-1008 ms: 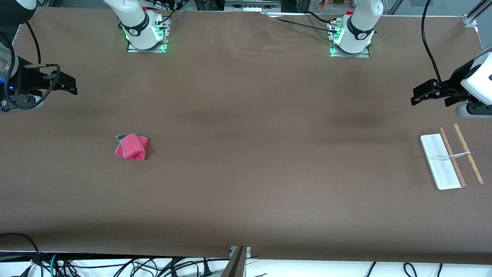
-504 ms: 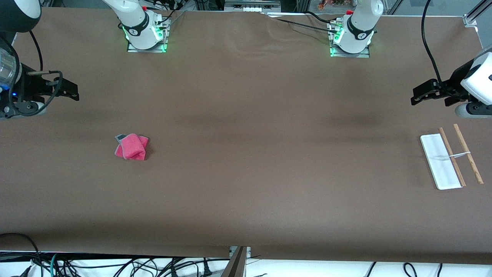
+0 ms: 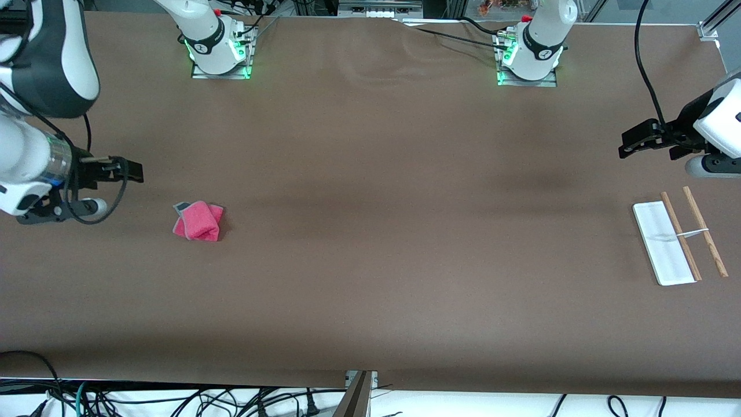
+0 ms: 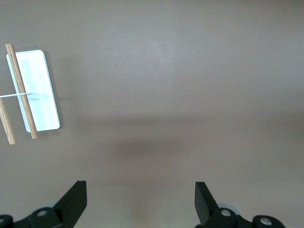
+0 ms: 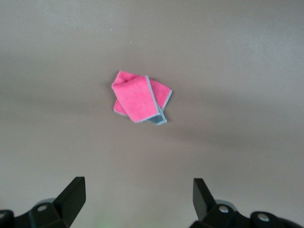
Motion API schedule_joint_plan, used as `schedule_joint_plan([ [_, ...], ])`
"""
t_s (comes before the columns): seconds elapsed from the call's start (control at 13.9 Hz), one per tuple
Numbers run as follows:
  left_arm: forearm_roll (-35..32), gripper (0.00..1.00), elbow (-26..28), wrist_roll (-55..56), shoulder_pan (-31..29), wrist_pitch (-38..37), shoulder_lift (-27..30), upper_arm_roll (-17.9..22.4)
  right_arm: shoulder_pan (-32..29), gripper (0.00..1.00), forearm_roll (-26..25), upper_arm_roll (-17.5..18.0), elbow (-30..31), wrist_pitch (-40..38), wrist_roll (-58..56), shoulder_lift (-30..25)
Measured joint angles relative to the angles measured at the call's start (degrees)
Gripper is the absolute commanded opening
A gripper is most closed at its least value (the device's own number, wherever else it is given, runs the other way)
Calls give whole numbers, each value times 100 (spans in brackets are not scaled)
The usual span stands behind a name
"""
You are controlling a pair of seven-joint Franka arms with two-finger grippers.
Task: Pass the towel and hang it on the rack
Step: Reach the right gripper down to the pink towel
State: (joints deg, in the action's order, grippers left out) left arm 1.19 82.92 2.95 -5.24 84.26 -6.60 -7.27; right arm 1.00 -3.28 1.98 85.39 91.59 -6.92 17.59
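The pink towel [image 3: 198, 220] lies crumpled on the brown table toward the right arm's end; it also shows in the right wrist view [image 5: 140, 98]. My right gripper [image 3: 134, 171] is open and empty, in the air over bare table beside the towel. The rack [image 3: 678, 238] lies toward the left arm's end, with a white base, two wooden rods and a thin white crossbar; it also shows in the left wrist view [image 4: 29, 90]. My left gripper [image 3: 626, 146] is open and empty, waiting over bare table beside the rack.
The brown table [image 3: 370, 231] spreads wide between towel and rack. The two arm bases [image 3: 219, 49] [image 3: 529, 55] stand at the table's edge farthest from the front camera. Cables [image 3: 173, 399] hang under the nearest edge.
My right gripper has moved down and toward the towel from the table's end. The left arm, the towel and the rack have not moved.
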Motion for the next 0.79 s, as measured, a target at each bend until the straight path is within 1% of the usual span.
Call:
schedule_joint_plan([
  [0.22,0,100,1,0,0,-1,0,0,0,100,1,0,16,447,0,402],
  [0.58,0,100,5,0,0,-3,-1,0,14,100,1,2,29,1213,-41,1403],
  [0.79,0,100,5,0,0,-3,-1,0,54,100,1,13,25,1476,-276,1720],
])
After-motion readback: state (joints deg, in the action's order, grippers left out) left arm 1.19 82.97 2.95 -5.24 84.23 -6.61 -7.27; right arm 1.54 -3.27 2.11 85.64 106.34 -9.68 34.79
